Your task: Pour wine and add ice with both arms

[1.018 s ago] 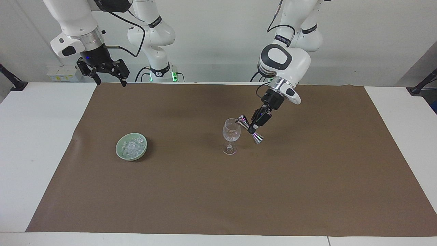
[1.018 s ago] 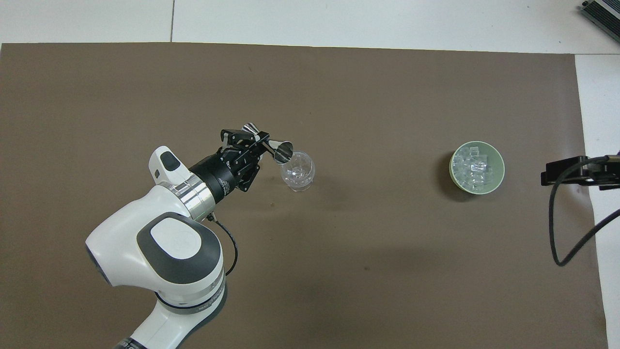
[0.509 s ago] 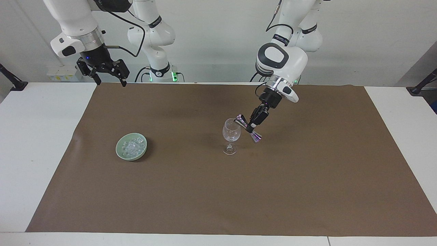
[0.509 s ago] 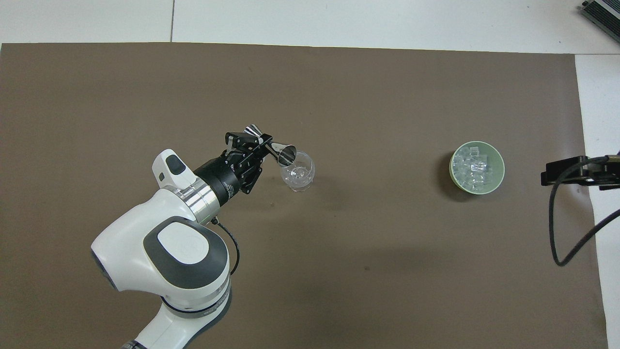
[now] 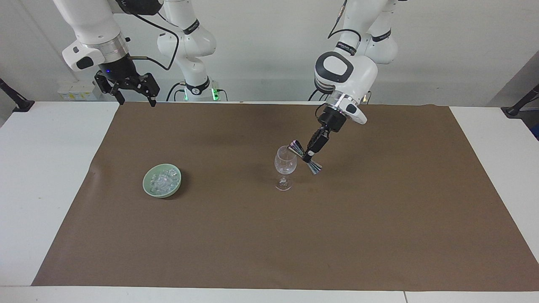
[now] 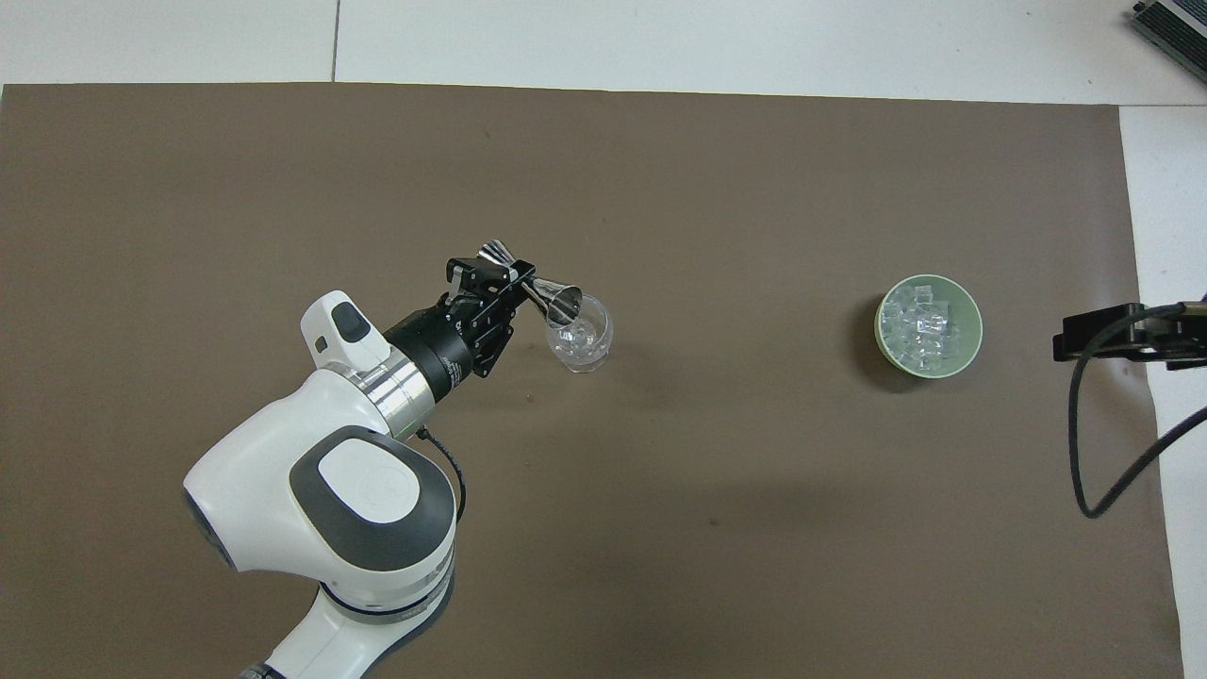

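One wine glass [image 5: 285, 167] stands upright on the brown mat [image 5: 379, 219], roughly mid-table and toward the left arm's end. A metal jigger [image 5: 306, 157] is tilted over it, with one cup's mouth at the glass rim and the other cup angled down and away. The left gripper [image 5: 310, 155] is clenched on the jigger's narrow waist, over the mat just beside the glass. No stream of liquid can be made out, and the fill level in the glass cannot be told.

The ice [image 5: 162, 182] lies heaped in a green bowl [image 5: 148, 186], well apart from the glass, toward the right arm's end of the table. The right gripper [image 5: 134, 94] waits with fingers spread and nothing between them, raised over the mat's right-hand edge.

Judged step: pouring from the jigger; the ice transfer is not yet done.

Hazards from this point:
- Contact at the rim. The glass is tall on a small foot; a sideways push from the jigger would tip it.
- Spill. If the jigger mouth drifts off the rim, liquid lands on the mat.
- Slip. The grip is on a smooth, narrow metal waist; rotation in the fingers would alter the pour angle.
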